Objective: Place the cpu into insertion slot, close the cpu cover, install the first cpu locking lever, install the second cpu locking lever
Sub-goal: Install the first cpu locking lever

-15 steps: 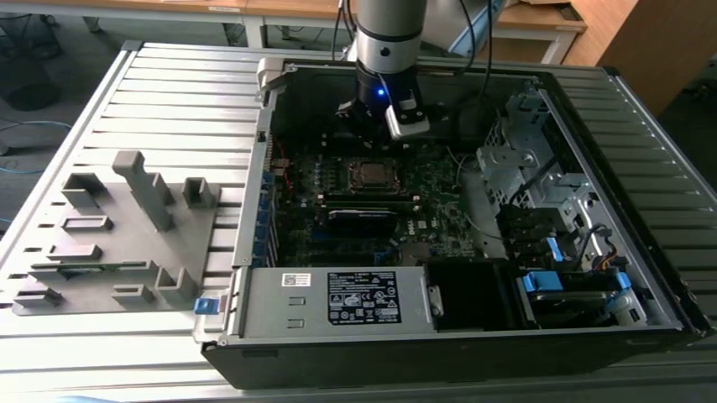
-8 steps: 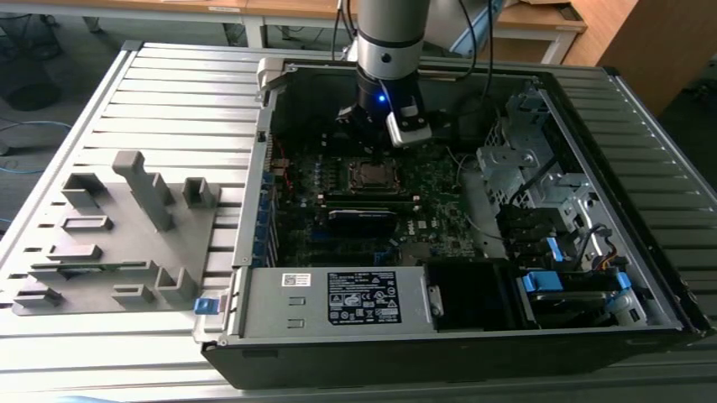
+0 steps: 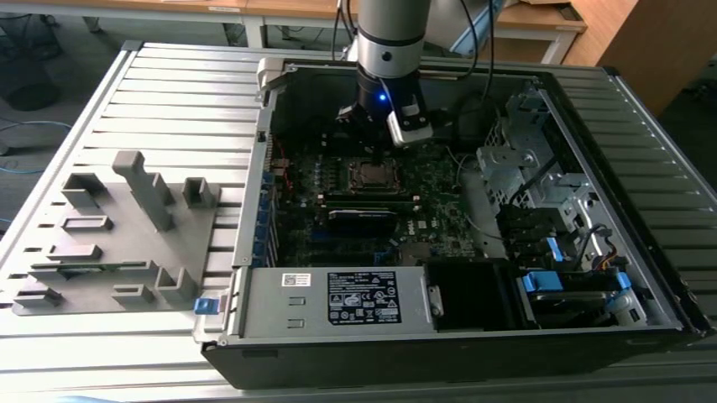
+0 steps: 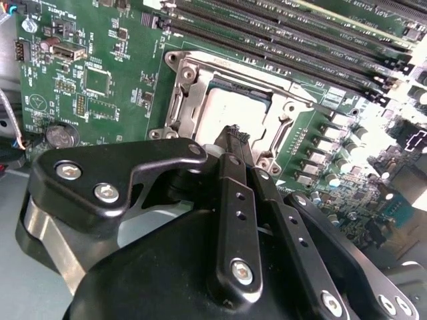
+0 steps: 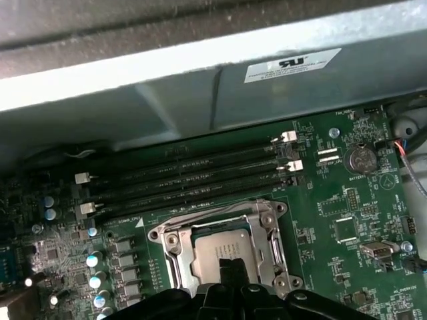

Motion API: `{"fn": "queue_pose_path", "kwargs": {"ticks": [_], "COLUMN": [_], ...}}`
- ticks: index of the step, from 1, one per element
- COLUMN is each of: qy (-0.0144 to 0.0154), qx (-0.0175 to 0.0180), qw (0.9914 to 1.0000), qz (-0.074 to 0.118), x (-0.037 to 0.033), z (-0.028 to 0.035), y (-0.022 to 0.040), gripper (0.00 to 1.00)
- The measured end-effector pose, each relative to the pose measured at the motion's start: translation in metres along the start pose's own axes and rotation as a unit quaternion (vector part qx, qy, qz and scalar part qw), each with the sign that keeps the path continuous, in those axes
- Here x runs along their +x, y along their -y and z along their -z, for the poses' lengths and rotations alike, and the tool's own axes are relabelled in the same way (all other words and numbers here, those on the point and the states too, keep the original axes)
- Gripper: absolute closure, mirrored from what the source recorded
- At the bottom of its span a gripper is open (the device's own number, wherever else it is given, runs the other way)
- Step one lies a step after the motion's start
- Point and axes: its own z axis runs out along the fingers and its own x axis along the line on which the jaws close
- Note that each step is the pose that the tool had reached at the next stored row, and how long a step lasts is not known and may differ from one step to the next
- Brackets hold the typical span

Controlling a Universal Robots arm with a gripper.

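gripper pinched narrow, holding nothing, tips right over the cpu, which sits in the insertion slot with the cpu cover down; lever work looks next, needing a precise hook.

Overhead exterior; wrist views near insertion slot

Silver-grey cpu, black gripper

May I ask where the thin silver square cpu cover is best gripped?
Probably one outer side bar of the thin silver square cpu cover, from straight above: it lies flat around the dull grey cpu, with long black memory slots close along one side.
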Motion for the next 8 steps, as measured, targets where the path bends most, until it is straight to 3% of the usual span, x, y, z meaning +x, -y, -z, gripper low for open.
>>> {"fn": "queue_pose_path", "kwargs": {"ticks": [8], "qy": [-0.0003], "qx": [-0.001], "qw": [1.0], "qz": [0.002], "x": [-0.001], "z": [0.0012], "y": [0.0041], "gripper": [0.89]}}
